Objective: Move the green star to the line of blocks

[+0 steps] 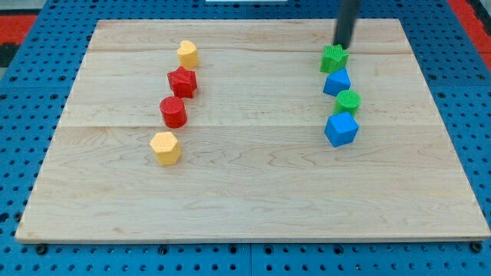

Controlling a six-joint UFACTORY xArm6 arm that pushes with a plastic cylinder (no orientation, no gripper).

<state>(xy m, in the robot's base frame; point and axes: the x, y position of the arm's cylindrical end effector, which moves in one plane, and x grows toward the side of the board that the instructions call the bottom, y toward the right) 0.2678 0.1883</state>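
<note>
The green star (334, 58) lies flat on the wooden board (253, 192), near its top edge at the view's right. It heads a line, touching the blue block (337, 82) just below it.

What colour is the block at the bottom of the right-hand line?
Blue: the blue block, below the green round block, seen clearly in the camera view.

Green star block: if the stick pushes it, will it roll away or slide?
The green star will probably slide, since it sits flat and low on the smooth wooden board. Its points could make it spin a little. My tip is just above it, with the blue block right below.
</note>
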